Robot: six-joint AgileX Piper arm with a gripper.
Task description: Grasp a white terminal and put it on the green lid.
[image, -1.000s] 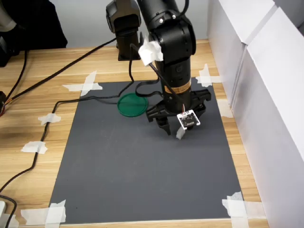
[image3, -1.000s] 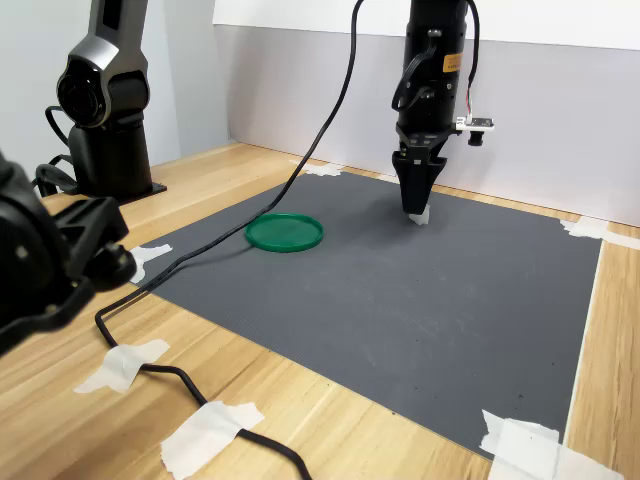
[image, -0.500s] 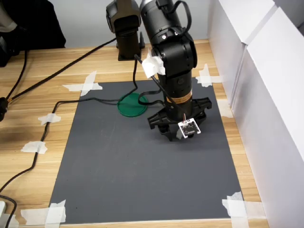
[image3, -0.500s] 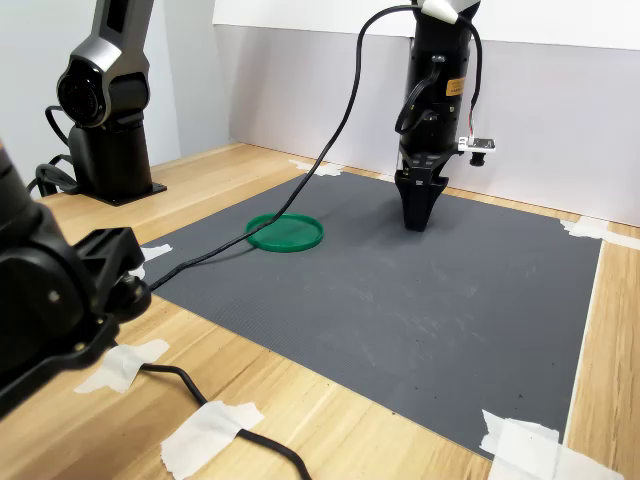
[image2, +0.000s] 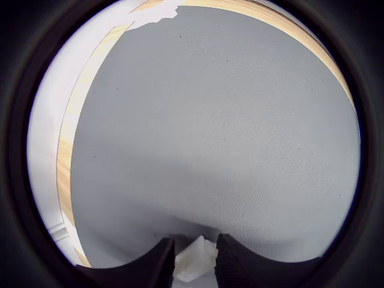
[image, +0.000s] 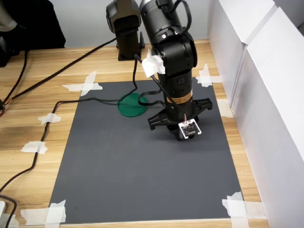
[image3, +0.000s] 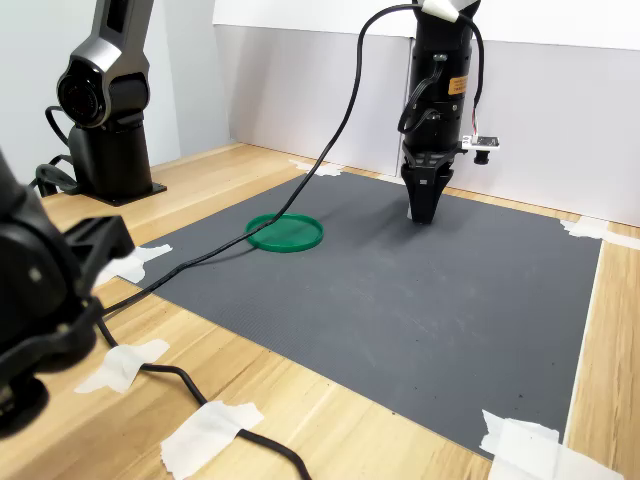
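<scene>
So we're at the grab stage. The gripper [image3: 423, 213] is down at the dark mat [image: 142, 180], and in the wrist view its fingers [image2: 159, 261] sit close on either side of the white terminal [image2: 195, 259], looking pinched on it. The terminal is between the tips at mat level, hidden in both exterior views. The green lid [image: 132, 104] is off to the first exterior view's left, well apart and bare. We reckon lift, carry and drop are all left.
</scene>
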